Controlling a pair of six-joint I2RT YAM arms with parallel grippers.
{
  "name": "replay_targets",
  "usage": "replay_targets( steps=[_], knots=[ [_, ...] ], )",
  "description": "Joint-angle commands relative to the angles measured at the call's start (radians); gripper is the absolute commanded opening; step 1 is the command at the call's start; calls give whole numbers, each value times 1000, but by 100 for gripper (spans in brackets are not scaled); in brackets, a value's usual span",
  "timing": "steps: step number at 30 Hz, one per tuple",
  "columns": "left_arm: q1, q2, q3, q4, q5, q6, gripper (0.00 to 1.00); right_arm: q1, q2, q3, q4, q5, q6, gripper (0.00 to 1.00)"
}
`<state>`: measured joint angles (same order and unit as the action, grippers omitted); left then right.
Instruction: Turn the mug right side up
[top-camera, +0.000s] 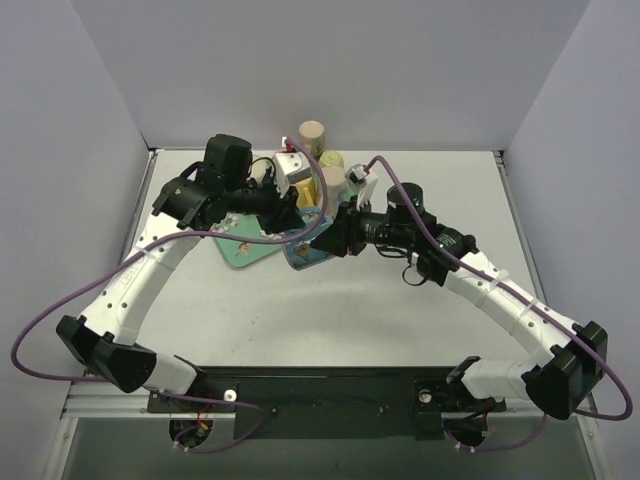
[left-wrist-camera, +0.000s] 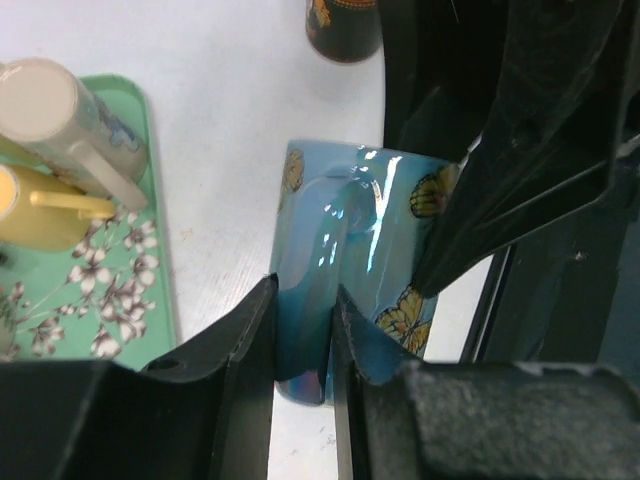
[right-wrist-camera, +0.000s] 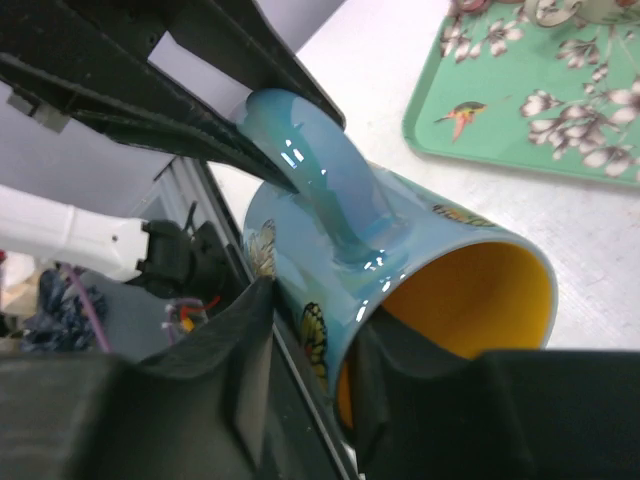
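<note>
The mug (top-camera: 308, 250) is blue with butterflies and a yellow inside. It is held tilted on its side well above the table, between both arms. My left gripper (top-camera: 290, 218) is shut on the mug's handle; in the left wrist view its jaws (left-wrist-camera: 303, 335) pinch the handle, with the mug body (left-wrist-camera: 350, 230) beyond. My right gripper (top-camera: 335, 238) is shut on the mug's wall at the rim. In the right wrist view (right-wrist-camera: 320, 350) one finger is inside the yellow mouth and one outside the mug (right-wrist-camera: 400, 225).
A green floral tray (top-camera: 238, 252) lies left of the mug and also shows in the wrist views (left-wrist-camera: 120, 300) (right-wrist-camera: 540, 110). Tan and yellow cylinders (left-wrist-camera: 60, 110) rest on it. A dark cup (left-wrist-camera: 343, 30) stands to the right and a tan cylinder (top-camera: 313, 133) behind.
</note>
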<state>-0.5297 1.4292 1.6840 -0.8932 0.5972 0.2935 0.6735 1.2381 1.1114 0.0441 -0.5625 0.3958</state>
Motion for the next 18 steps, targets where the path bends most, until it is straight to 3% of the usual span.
replay_targets(
  steps=[1,5,6,7,10,18],
  knots=[
    [-9,-33,-15,122,125,-19,0,34,52,60,38,-84,-11,1],
    [-1,-36,-65,152,17,-5,1,34,40,38,-82,92,-74,0],
    [8,-33,-78,174,-23,-7,46,35,18,18,-126,137,-92,0],
    [16,-33,-105,190,-40,-7,81,38,9,12,-159,267,-97,0],
    [71,-18,-159,275,-109,-36,85,55,26,-10,-291,607,-115,0],
    [116,95,-181,419,-533,-171,87,69,213,21,-440,993,-81,0]
  ],
)
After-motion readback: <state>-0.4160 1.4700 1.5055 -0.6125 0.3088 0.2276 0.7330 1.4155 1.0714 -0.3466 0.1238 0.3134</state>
